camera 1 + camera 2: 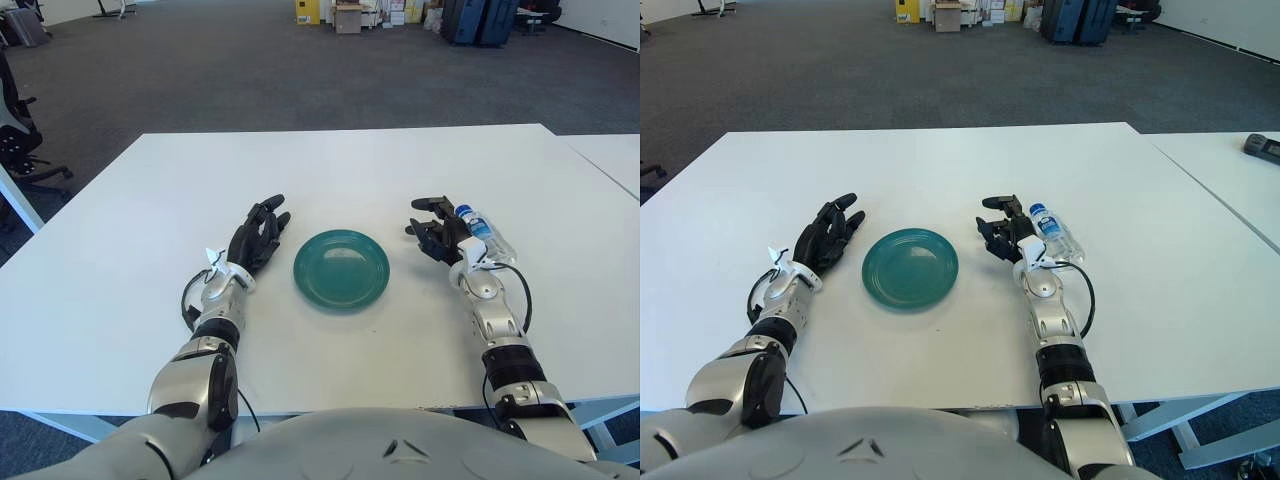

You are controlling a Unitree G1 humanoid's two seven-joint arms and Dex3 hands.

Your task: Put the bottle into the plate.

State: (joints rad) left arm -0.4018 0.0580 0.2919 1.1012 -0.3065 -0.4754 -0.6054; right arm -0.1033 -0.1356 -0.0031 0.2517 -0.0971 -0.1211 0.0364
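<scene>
left hand (257, 238) hovers above the white table (330, 170), fingers stretched forward and relaxed, holding nothing, just left of the green plate (341, 268). the plate sits between both hands. right hand (440, 232) has fingers spread open beside the bottle (485, 232), which lies on the table against its outer side, ungripped.

A white desk (330, 170) carries a round green plate (341, 268) near its front middle. A clear plastic bottle (487, 234) with a blue label lies on its side on the desktop, to the plate's right and apart from it.
</scene>
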